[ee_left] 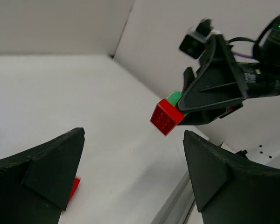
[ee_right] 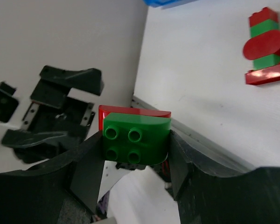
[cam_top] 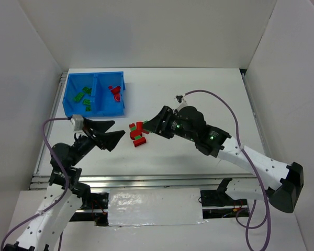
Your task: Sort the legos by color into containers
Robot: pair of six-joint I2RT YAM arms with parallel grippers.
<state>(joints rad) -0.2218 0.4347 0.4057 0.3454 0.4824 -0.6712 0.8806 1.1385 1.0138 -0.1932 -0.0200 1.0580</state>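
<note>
My right gripper (ee_right: 135,145) is shut on a green lego (ee_right: 135,139) with a red lego (ee_right: 130,112) stuck to its far side, held off the table. In the top view this pair (cam_top: 145,125) hangs beside a joined stack of red and green legos (cam_top: 136,136) lying on the table. That stack (ee_right: 266,46) also shows in the right wrist view. My left gripper (cam_top: 120,128) is open just left of it, jaws wide with nothing between them. The left wrist view shows the held pair (ee_left: 167,116) ahead of my left gripper (ee_left: 133,135). The blue containers (cam_top: 94,112) sit at the back left.
Green legos (cam_top: 83,96) lie in the bin's left compartment, red legos (cam_top: 115,91) in its right one. A red piece (ee_left: 73,187) peeks from behind my left finger. White walls enclose the table on three sides, and a metal rail runs along its near edge.
</note>
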